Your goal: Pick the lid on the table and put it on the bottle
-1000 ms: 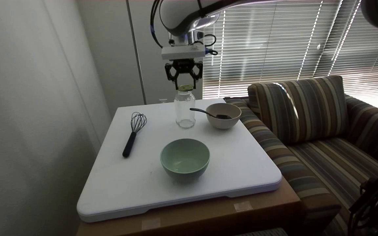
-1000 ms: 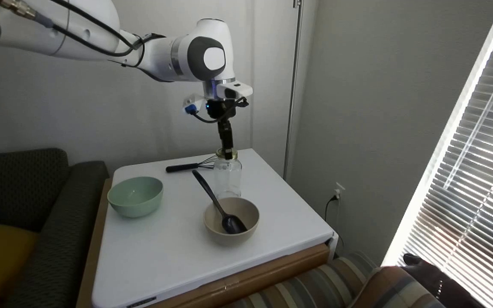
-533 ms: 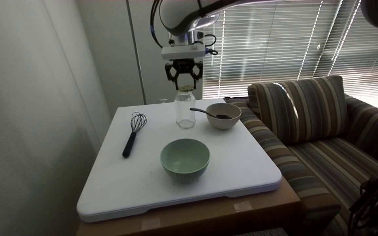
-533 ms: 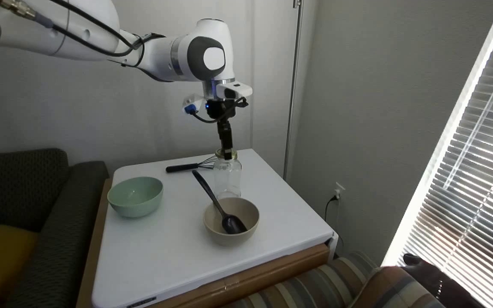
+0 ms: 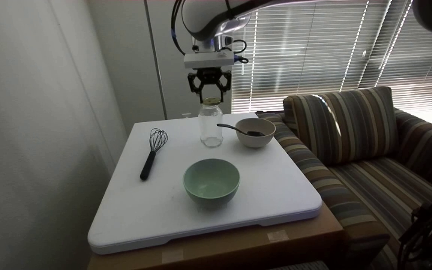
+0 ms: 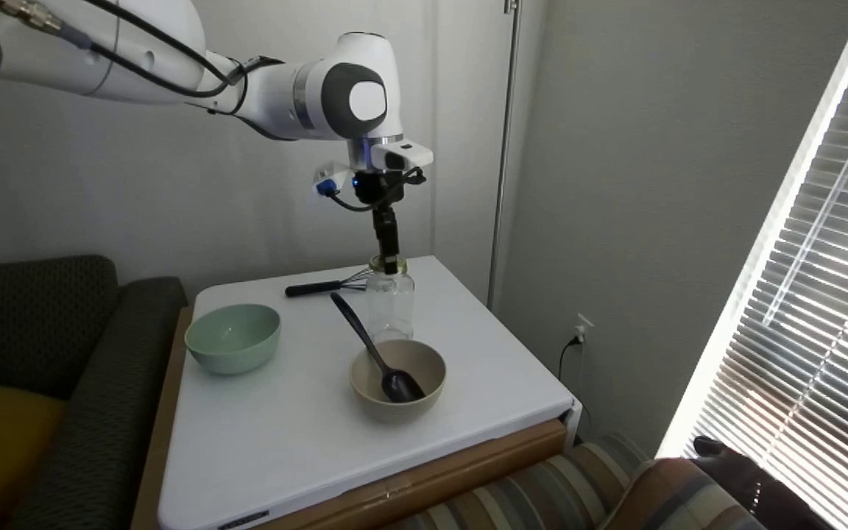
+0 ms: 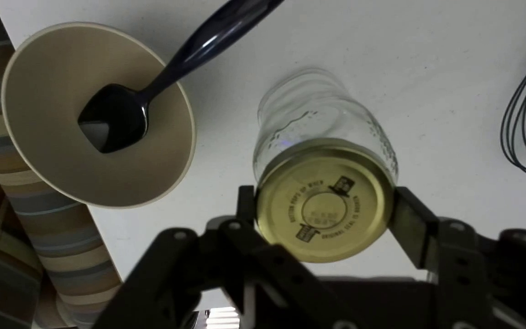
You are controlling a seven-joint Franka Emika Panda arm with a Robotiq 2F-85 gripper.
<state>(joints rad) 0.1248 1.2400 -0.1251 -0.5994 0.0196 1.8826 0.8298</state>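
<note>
The lid is a flat round yellowish-gold cap. It sits over the mouth of the clear glass bottle, which stands upright on the white-topped table. My gripper points down above the bottle. In the wrist view its two fingertips press the lid from opposite sides, and the bottle extends below it. The lid also shows in an exterior view, with a fingertip in front of it. I cannot tell how tightly the lid is seated.
A beige bowl holding a dark spoon stands close beside the bottle. A pale green bowl sits nearer the table's front. A whisk lies across from the beige bowl. A striped armchair adjoins the table.
Over the last second the gripper, lid and bottle shift together by a tiny amount sideways. The grip on the lid looks the same. The other objects have not moved.
</note>
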